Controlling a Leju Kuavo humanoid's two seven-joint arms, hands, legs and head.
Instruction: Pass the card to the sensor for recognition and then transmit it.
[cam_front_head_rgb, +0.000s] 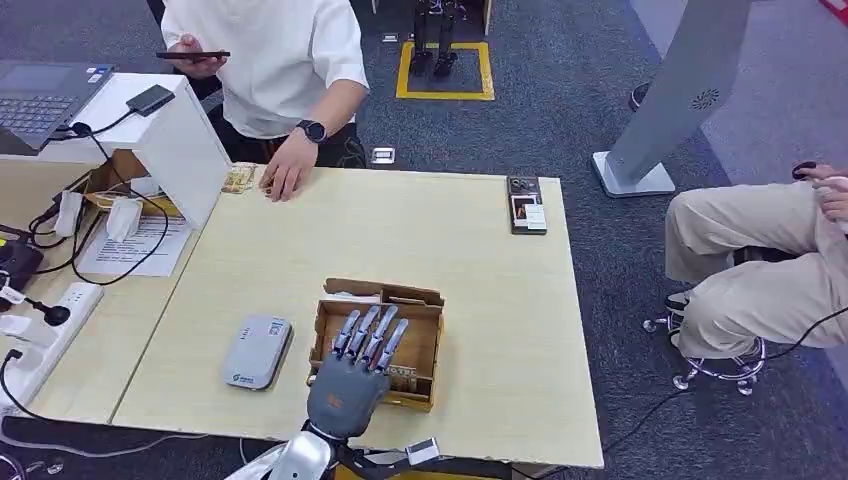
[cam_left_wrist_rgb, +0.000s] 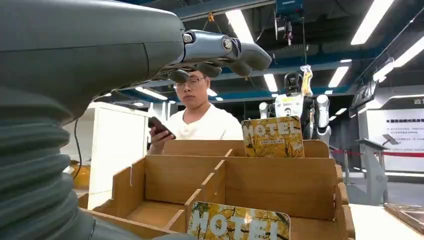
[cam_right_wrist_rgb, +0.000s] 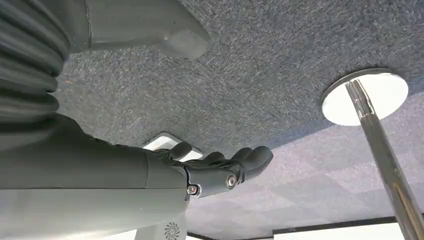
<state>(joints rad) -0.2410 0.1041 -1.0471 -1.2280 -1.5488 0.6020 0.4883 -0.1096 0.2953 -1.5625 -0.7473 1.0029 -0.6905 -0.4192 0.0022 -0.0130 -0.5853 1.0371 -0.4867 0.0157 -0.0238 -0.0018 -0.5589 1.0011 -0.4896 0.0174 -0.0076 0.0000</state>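
"HOTEL" reads in pale capitals on the near card (cam_left_wrist_rgb: 239, 224), standing at the front of the wooden box (cam_left_wrist_rgb: 280, 180). The same word stands on the far card (cam_left_wrist_rgb: 273, 136) at its back. Other print illegible.

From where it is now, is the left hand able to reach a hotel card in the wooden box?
Probably yes. The left hand hovers open right above the wooden box, fingers spread and holding nothing. The hotel card stands upright in its compartment, with nothing visible between it and the hand.
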